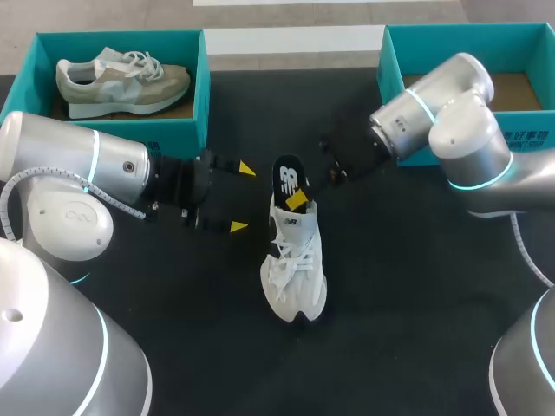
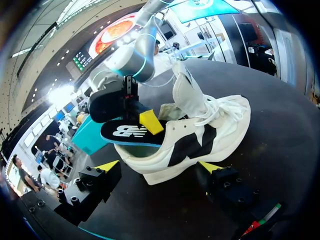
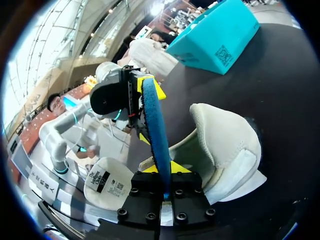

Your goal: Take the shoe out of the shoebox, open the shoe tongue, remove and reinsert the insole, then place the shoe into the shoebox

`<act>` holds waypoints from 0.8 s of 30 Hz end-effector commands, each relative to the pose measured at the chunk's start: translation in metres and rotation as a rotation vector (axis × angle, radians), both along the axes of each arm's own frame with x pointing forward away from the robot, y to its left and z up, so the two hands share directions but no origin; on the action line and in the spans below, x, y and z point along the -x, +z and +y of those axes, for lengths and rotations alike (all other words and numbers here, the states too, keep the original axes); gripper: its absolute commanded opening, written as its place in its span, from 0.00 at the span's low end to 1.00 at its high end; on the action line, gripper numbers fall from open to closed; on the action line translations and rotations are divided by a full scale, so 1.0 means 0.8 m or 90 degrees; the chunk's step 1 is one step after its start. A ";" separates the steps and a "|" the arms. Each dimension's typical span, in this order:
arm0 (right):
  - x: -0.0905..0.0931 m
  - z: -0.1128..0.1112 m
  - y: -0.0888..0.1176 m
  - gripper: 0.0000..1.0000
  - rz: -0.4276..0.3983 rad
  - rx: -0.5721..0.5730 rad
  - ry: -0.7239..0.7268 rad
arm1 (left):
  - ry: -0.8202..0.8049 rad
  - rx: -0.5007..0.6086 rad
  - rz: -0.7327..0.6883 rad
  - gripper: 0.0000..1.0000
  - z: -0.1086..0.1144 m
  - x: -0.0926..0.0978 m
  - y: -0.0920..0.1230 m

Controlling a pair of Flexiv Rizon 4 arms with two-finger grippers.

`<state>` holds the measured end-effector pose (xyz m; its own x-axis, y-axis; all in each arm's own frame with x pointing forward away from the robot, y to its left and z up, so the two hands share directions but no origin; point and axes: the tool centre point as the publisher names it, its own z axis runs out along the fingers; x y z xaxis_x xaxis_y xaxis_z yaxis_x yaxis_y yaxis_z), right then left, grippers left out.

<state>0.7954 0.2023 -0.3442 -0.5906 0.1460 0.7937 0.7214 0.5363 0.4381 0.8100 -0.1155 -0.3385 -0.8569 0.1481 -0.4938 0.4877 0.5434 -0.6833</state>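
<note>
A white shoe (image 1: 295,264) lies on the black table, toe toward me. Its black insole (image 1: 289,178) with a white logo sticks up out of the heel opening. My right gripper (image 1: 297,200) is shut on the insole's edge. In the right wrist view the insole (image 3: 157,130) stands edge-on between the fingers of the right gripper (image 3: 164,171), over the shoe's heel (image 3: 220,145). My left gripper (image 1: 243,198) is open just left of the heel, touching nothing. In the left wrist view the left gripper (image 2: 160,166) faces the shoe's side (image 2: 195,142), with the insole (image 2: 131,133) above it.
A teal shoebox (image 1: 201,82) at the back left holds a second, grey-green shoe (image 1: 121,80). Another teal shoebox (image 1: 392,65) stands at the back right behind my right arm, its brown floor bare. The left shoebox (image 3: 220,35) also shows beyond the shoe.
</note>
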 end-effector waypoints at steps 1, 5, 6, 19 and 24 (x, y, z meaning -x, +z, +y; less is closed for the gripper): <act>-0.004 0.002 -0.001 0.00 0.020 0.023 0.013 | 0.001 -0.001 -0.001 1.00 0.000 0.001 0.000; 0.005 -0.001 -0.006 0.00 0.048 0.050 0.024 | 0.001 -0.001 -0.001 1.00 0.000 0.001 0.000; 0.007 -0.002 -0.008 0.00 0.052 0.057 0.027 | 0.001 -0.001 -0.001 1.00 0.000 0.001 0.000; 0.044 0.000 -0.026 0.00 0.091 0.095 0.024 | 0.001 -0.001 -0.001 1.00 0.000 0.001 0.000; 0.035 -0.002 -0.017 0.27 0.053 0.097 0.001 | 0.001 -0.001 -0.001 1.00 0.000 0.001 0.000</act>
